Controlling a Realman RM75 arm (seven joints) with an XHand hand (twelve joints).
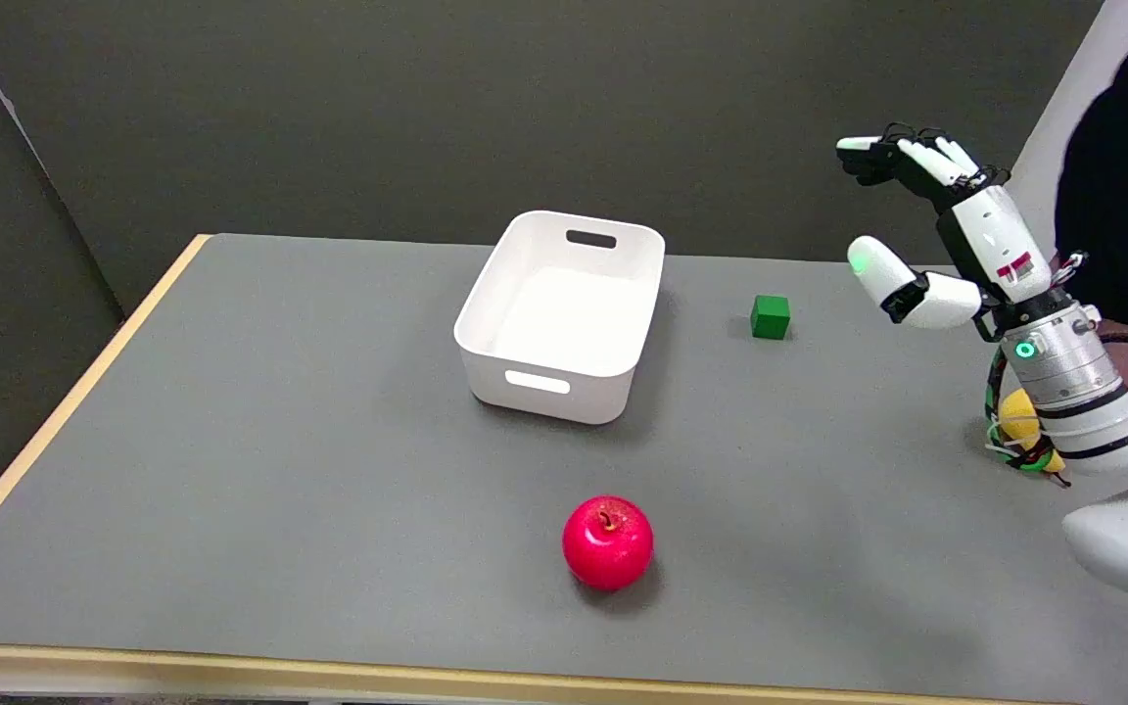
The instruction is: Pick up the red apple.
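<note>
The red apple [608, 541] was seen upright (stem up) near the front edge of the grey surface [280, 470]. A white bin [561, 315] and a green cube [770, 317] were set farther back. The right hand [936, 230] was held aloft at the right, fingers spread, nothing grasped.

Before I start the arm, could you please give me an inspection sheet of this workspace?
Surface: grey table with a wooden edge, dry-looking.
Job's things: red apple upright near the front edge, untouched.
Clutter: white bin, empty; green cube to its right.
Hands: right hand raised in the air, fingers spread, holding nothing.
Cables: coloured wires at the wrist, a yellow object on the table behind them.
Surroundings: dark wall; a person in dark clothing at the right.
</note>
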